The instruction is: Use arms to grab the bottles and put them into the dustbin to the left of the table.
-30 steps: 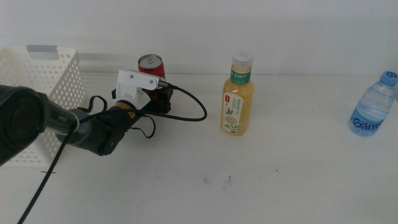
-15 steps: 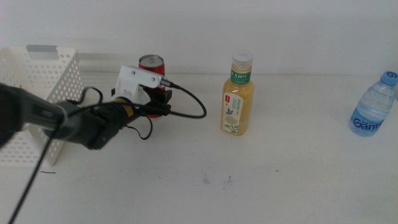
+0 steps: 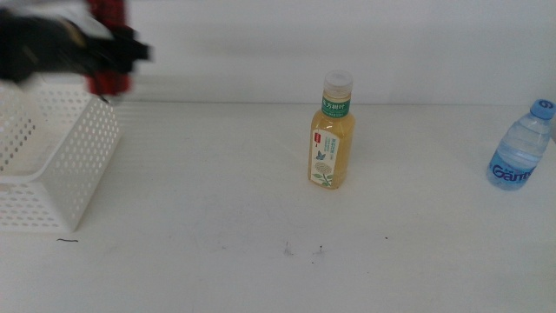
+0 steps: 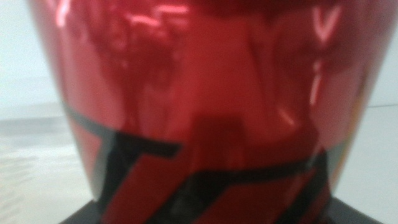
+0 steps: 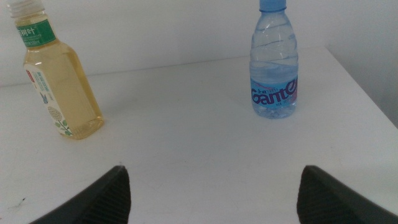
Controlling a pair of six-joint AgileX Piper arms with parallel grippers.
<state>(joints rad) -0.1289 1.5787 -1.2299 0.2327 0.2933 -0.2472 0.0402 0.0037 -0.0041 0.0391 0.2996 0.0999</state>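
My left gripper (image 3: 111, 52) is a dark blur at the far left, raised above the back edge of the white dustbin (image 3: 65, 161), and it is shut on the red soda can (image 3: 109, 16). In the left wrist view the can (image 4: 205, 93) fills the picture between the jaws. The yellow tea bottle (image 3: 332, 132) stands upright mid-table and also shows in the right wrist view (image 5: 57, 81). At the right edge stands the blue-capped water bottle (image 3: 521, 148), likewise in the right wrist view (image 5: 274, 65). My right gripper (image 5: 217, 199) waits open, well short of both bottles.
The white table (image 3: 261, 226) carries a few tiny dark specks (image 3: 302, 251) in front of the tea bottle. The dustbin sits at the table's left end. A pale wall runs behind the table.
The left arm has lifted the red can off the table and swung it up and left, from beside the dustbin to above it. The two bottles have not moved.
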